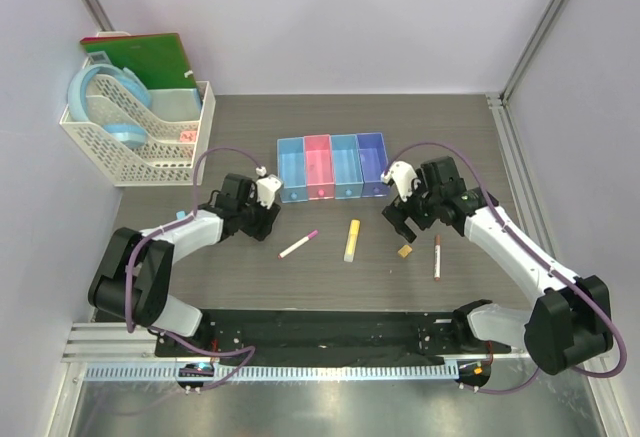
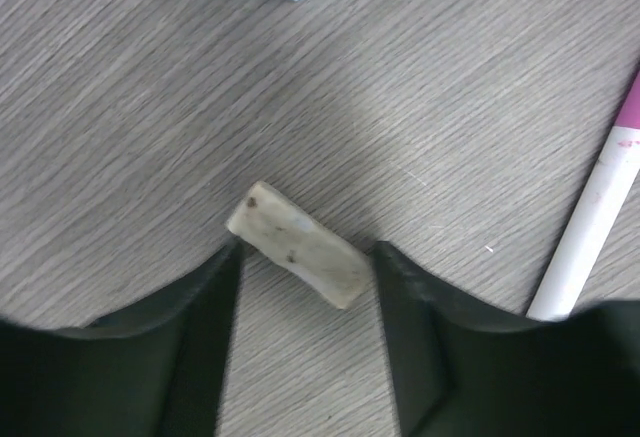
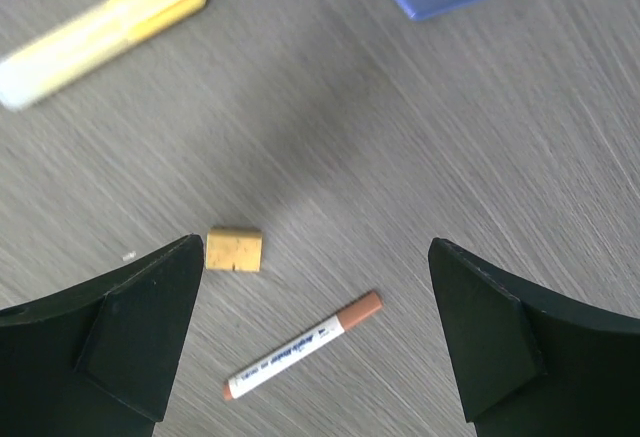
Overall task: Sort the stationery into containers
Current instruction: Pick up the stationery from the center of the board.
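The left gripper (image 2: 305,249) is low over the table (image 1: 200,157), in front of the bins (image 1: 331,167) and just off their blue end. Its jaws are half closed about a beige eraser (image 2: 300,244) lying slantwise between them, one finger at each end. I cannot tell whether it is truly clamped. The right gripper (image 3: 315,257) hangs wide open and holds nothing, in front of the bins' purple end. A tan eraser (image 3: 234,250) and a red pen (image 3: 303,345) lie on the table under it. The marker (image 1: 352,240) lies in front of the bins' middle, and the pink pen (image 1: 298,245) lies in front of their blue and pink bins.
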`<state>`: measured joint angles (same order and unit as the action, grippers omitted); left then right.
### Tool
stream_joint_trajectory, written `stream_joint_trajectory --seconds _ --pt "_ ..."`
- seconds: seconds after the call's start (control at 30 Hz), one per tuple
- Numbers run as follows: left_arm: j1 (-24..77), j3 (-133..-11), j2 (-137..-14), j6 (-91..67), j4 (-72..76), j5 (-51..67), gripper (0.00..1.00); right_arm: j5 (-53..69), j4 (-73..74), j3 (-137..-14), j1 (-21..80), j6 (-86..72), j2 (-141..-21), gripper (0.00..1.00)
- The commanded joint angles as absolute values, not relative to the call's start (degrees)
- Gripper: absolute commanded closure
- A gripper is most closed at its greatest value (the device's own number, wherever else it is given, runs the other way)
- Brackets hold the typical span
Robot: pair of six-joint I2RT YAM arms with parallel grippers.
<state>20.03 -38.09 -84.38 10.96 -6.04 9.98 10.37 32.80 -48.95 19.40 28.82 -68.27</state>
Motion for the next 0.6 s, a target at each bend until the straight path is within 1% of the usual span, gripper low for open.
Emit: stream_joint_trajectory --seconds 0.0,0.07,0.1,0.17,0.2,0.23,0.37,0.43,0.57 --pt "20.65 -39.02 -85.17 11.51 -9.05 11.51 0.49 11.42 38.13 -48.87 19.34 36.12 -68.12 0.0" --pt "20.83 -39.2 -85.17 11.78 -9.4 11.6 0.58 12.13 39.72 -48.78 19.34 38.4 -68.29 0.0" --pt "20.92 -39.2 -85.25 11.95 -9.49 11.69 0.65 13.09 41.29 -48.69 19.34 39.19 -68.38 0.0" --pt "20.92 -39.37 -85.34 12.3 -10.11 11.69 0.7 14.15 42.88 -48.87 19.34 41.56 -68.64 0.0" --pt "21.09 -39.46 -85.34 12.39 -10.28 11.52 0.74 14.93 44.02 -48.78 19.42 42.27 -68.56 0.0" --pt "21.09 -39.72 -85.34 12.48 -10.63 11.51 0.76 15.38 44.47 -48.69 19.42 42.97 -68.82 0.0" --pt "21.01 -39.9 -84.29 12.92 -11.16 11.16 0.77 15.38 45.26 -48.25 20.12 45.61 -69.78 0.0" --pt "21.01 -40.08 -83.68 13.27 -11.34 11.08 0.8 15.03 45.26 -48.08 20.48 46.23 -70.31 0.0" --pt "21.01 -41.22 -82.53 14.06 -12.39 10.46 0.88 13.98 44.48 -47.73 21.44 47.02 -71.98 0.0"
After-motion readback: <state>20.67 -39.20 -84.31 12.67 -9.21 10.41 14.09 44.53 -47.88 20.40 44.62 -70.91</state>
